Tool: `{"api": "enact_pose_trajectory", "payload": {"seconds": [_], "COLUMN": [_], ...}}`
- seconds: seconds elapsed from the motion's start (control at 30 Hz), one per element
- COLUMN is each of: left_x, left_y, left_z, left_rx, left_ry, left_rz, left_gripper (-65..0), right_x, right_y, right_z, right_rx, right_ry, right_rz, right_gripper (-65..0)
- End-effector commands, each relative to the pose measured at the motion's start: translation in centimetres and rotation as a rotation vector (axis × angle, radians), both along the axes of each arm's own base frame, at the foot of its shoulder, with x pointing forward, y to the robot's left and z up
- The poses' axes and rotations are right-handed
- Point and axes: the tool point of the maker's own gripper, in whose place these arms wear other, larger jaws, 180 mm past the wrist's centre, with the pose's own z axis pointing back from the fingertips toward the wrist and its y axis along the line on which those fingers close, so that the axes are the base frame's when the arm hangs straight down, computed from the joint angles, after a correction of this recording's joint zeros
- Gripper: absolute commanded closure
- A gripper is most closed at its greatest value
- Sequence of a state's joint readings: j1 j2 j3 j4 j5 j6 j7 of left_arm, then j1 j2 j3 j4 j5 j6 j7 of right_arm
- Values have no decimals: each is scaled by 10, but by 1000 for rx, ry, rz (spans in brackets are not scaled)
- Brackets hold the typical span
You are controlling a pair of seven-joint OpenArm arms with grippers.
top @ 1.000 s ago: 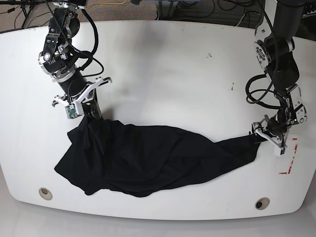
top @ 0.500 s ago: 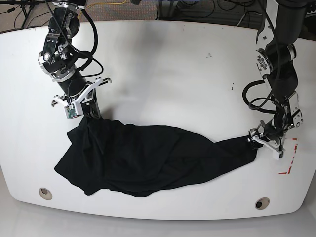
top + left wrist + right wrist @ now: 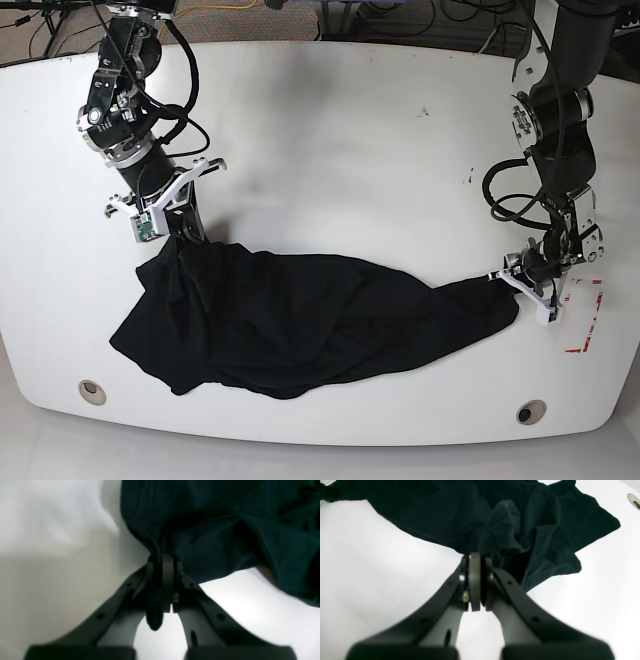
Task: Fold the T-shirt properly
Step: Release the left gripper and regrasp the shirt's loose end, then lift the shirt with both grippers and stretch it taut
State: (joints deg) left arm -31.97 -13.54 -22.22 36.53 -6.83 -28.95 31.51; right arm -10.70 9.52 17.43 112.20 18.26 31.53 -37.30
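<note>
2 tools [image 3: 186, 232] [image 3: 510, 283] on 1 T-shirt [image 3: 300, 320]

Bright, even overhead light; white worktop [image 3: 330, 130] near blown out, soft glare patches in my wrist views. Base view sharp, edges curve slightly. My left claw [image 3: 165, 580] and right claw [image 3: 475, 580] blurred up close. Black T-shirt [image 3: 300, 320] swallows detail, folds barely readable. Shadows faint, diffuse.

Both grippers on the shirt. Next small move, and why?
Probably lift both ends and draw them apart. The left gripper and right gripper are each shut on an edge of the T-shirt, which lies bunched and wrinkled on the table, so it needs spreading flat before folding.
</note>
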Motion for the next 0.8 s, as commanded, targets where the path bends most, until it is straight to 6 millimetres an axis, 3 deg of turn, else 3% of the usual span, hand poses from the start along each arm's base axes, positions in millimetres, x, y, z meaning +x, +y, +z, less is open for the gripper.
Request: {"api": "enact_pose_trajectory", "payload": {"seconds": [0.0,0.2,0.37,0.6,0.77], "left_x": [14,8,3,0,7], "left_y": [15,23,22,17,14], "left_z": [36,86,128,194,258], "left_rx": [50,147,207,314,374], "left_ry": [-101,-191,-269,-385,-526], "left_rz": [7,-24,-44,-68,-55], "left_gripper": [0,0,0,0,0], "right_x": [5,7,21,50,81], "right_y": [0,-23,-40,-57,-74], "right_z": [25,34,52,85,120], "right_rx": [0,-19,-35,-98,-125], "right_ry": [-83,-110,-163,-233,-291], "right_rz": [6,-55,-96,-99,-121], "right_gripper": [-2,-2,-2,-3,-3]}}
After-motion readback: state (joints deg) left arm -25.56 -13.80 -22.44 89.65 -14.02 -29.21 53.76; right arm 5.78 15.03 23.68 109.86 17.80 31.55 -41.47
